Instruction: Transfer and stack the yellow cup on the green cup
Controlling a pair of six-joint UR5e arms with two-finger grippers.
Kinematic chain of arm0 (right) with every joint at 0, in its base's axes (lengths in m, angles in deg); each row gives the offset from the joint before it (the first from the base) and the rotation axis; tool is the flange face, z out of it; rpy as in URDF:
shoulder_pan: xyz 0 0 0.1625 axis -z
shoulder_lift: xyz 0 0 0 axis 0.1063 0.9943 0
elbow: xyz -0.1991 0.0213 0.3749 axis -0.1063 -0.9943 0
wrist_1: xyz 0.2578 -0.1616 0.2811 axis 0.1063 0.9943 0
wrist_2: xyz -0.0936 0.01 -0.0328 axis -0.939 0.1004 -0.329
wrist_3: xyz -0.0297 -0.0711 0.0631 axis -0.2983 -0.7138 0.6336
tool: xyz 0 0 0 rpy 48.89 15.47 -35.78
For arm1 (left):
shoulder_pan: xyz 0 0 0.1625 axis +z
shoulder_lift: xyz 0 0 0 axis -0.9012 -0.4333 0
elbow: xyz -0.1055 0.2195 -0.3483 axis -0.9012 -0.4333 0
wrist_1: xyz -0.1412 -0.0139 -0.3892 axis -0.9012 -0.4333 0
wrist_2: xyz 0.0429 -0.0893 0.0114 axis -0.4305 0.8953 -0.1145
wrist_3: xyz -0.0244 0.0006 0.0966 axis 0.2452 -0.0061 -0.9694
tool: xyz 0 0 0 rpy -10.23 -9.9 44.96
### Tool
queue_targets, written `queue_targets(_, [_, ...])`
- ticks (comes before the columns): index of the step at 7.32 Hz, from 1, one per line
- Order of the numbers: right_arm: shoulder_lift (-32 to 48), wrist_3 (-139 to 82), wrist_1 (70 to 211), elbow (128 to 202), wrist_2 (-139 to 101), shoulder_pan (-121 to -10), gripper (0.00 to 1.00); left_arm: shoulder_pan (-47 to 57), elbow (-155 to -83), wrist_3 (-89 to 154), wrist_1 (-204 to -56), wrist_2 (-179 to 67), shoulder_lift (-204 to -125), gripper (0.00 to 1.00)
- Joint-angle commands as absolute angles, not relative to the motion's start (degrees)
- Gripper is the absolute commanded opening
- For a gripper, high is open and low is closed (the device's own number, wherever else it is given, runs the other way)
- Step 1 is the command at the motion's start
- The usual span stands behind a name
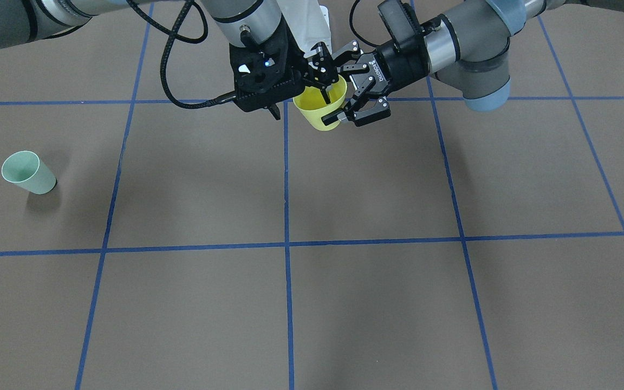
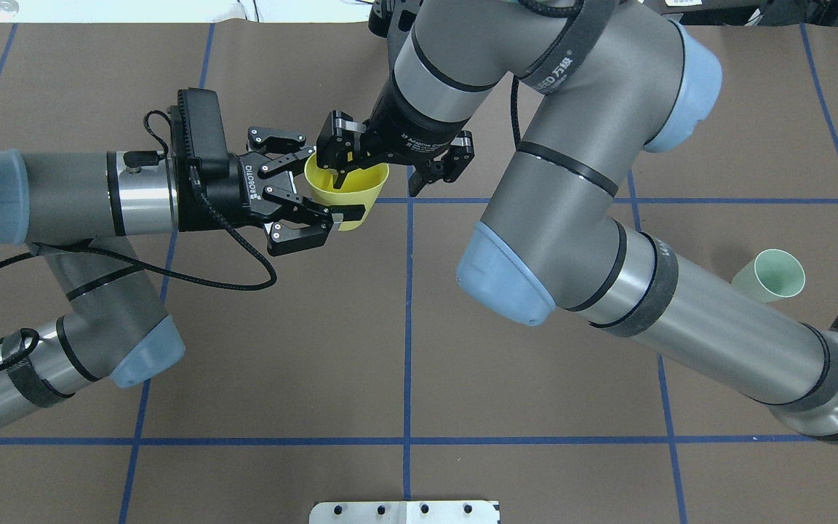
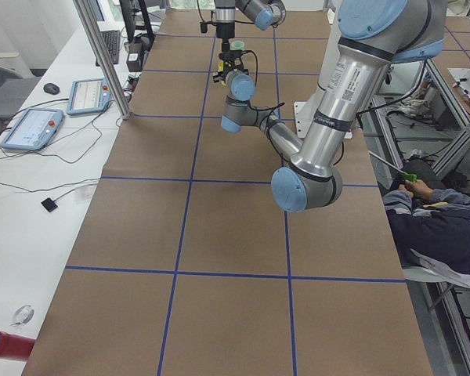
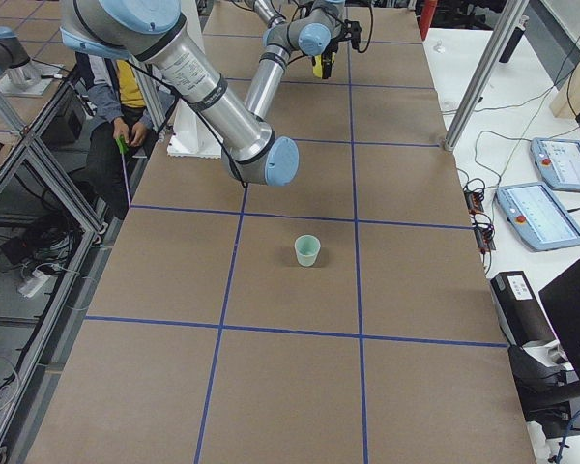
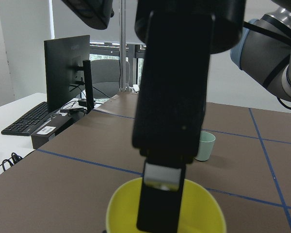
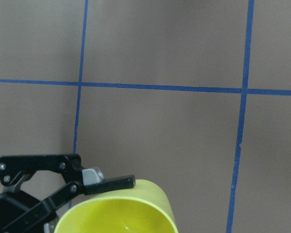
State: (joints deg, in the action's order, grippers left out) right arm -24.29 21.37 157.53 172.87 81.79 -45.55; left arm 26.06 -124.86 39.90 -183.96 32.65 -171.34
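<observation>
Plain bright yellow all over the yellow cup [image 1: 320,114], no print. The green cup [image 1: 27,172], at 9 o'clock in the front-facing view, is pale mint and plain. The table [image 1: 371,303] is flat brown with a blue tape grid. The left gripper [image 2: 328,182] and right gripper [image 2: 377,177] are black, with white lettering on the left one. Both arms [image 2: 572,218] are silver-grey with pale blue joint caps and black bands. The cable [image 2: 244,280] is black.

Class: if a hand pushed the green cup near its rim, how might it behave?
The green cup looks thin and empty, so it probably slides easily. Its base is narrower than its rim, so it may tip, then roll in a curve.
</observation>
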Motion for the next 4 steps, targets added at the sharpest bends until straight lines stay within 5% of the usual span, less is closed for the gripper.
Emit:
queue_targets(1, [-23.9, 20.6, 157.6, 172.9, 79.7, -44.1, 0.57, 26.1, -124.9, 39.8, -184.0, 32.7, -171.3, 0.40])
queue_targets(2, [-24.1, 19.5, 157.6, 173.0, 79.8, -44.1, 0.10, 26.1, -124.9, 39.8, -184.0, 32.7, -171.3, 0.41])
queue_targets(4, [-24.2, 18.8, 157.6, 173.5, 79.7, -44.2, 0.00, 26.2, -124.9, 39.7, -184.0, 32.7, -171.3, 0.98])
